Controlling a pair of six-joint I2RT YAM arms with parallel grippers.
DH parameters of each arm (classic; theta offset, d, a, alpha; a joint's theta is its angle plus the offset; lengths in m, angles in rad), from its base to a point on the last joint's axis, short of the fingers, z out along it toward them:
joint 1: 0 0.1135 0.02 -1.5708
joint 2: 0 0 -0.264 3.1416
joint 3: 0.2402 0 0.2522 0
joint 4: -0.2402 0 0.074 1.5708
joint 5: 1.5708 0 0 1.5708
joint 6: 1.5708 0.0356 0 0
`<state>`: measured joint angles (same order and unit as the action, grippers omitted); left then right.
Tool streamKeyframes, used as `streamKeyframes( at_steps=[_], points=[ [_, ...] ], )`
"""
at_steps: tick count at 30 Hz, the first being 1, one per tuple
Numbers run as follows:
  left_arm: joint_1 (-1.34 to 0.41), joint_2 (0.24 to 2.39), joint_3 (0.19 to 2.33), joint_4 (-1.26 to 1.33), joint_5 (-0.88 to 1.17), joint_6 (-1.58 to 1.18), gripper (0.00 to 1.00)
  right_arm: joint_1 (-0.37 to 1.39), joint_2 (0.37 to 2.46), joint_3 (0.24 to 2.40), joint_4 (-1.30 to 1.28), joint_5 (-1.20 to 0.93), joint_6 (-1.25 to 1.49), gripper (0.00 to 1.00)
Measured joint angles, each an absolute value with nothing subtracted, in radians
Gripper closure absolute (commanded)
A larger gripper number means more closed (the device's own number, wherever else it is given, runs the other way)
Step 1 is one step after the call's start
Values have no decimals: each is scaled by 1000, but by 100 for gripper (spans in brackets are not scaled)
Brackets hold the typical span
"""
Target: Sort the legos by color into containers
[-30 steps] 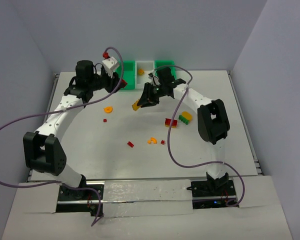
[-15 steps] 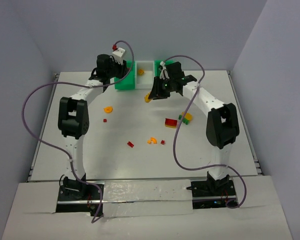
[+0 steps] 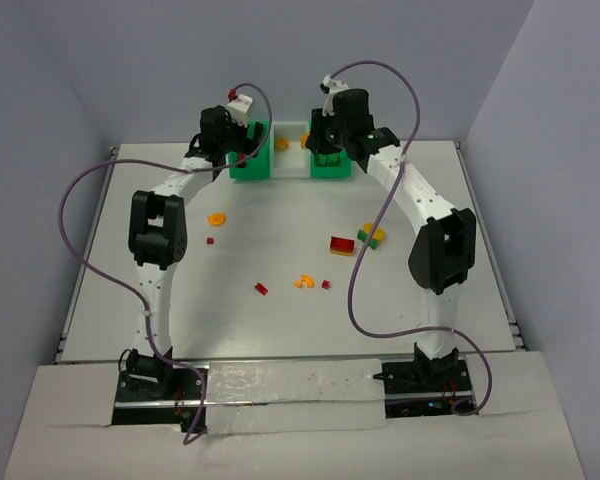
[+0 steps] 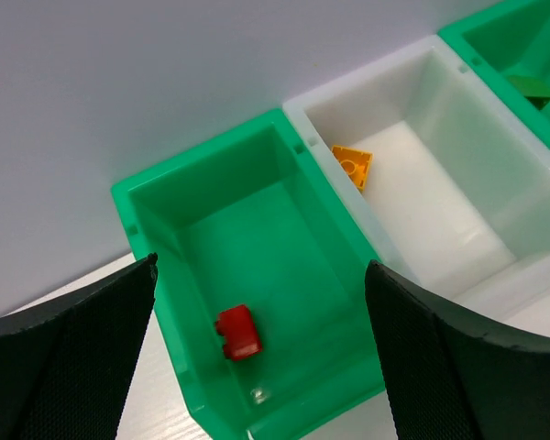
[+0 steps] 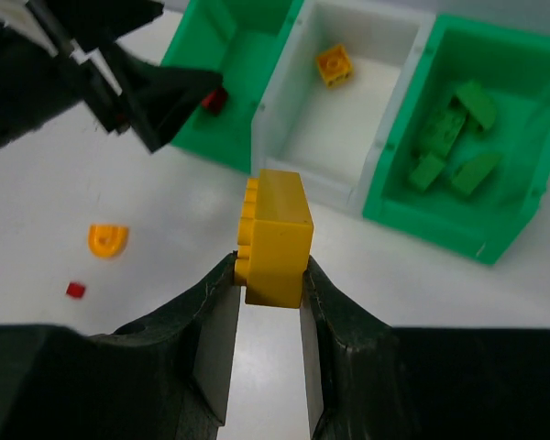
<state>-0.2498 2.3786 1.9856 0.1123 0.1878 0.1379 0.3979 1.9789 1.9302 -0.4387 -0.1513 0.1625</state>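
Between right jaws, yellow lego (image 5: 276,229) lengthwise toward containers (image 5: 321,190)

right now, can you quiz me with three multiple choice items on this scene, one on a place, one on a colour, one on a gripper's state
1. Which bin holds the green bricks? A the left green bin; B the white bin; C the right green bin.
2. What colour is the brick in the right gripper? A red; B yellow; C green.
3. How does the left gripper stand? A open, holding nothing; B shut on a red brick; C shut on an orange brick.
Key: C, the green bricks lie in the rightmost bin; B, the clamped brick is plainly yellow in the right wrist view; A, its jaws stand wide apart with nothing between them.
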Motion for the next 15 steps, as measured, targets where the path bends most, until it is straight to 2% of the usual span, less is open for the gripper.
streamKeyframes(
  at_steps=[6,10,15],
  points=[
    [-224,2231,1937,48,243,91,1,407,2149,2098,-343,-116,145,100],
    [-201,2028,1862,-21,252,77,1,423,2266,2160,-284,-91,119,100],
    [-161,1719,1689,-76,272,21,1,452,2385,2181,-205,-51,85,92]
  ],
)
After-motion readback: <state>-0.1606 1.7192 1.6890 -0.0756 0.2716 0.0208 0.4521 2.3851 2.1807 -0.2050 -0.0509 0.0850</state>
